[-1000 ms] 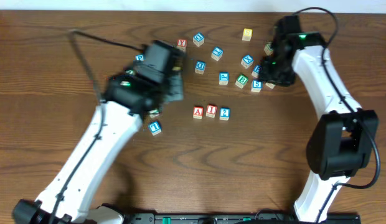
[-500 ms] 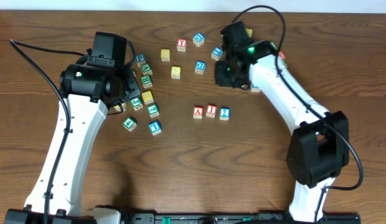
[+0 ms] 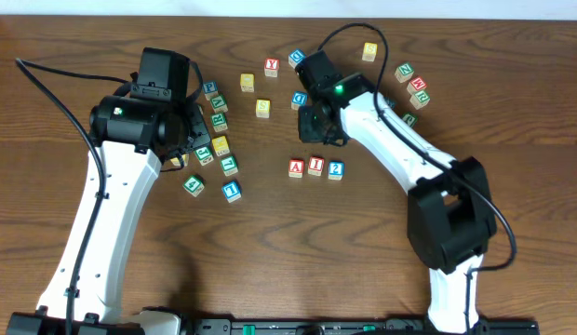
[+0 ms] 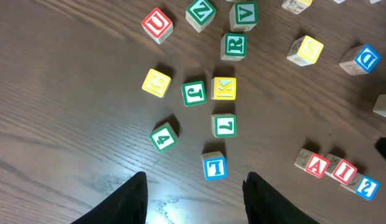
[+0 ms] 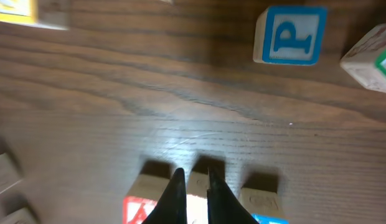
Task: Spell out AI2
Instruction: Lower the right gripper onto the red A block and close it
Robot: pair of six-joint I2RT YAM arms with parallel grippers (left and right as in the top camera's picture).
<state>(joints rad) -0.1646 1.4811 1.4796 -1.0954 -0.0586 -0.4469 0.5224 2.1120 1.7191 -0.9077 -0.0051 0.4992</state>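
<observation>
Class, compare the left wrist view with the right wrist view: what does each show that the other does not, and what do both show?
Left wrist only: the open left tool and a spread of cubes, such as the green "4" cube, yellow "K" cube and red "U" cube. Right wrist only: a readable blue "P" cube. Both: the shut right tool, and the AI2 cubes, side by side on the wooden table.

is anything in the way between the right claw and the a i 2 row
Nothing visible. The shut right claw points straight at the I cube, with the A cube and 2 cube flanking it; no other block lies between.
</observation>
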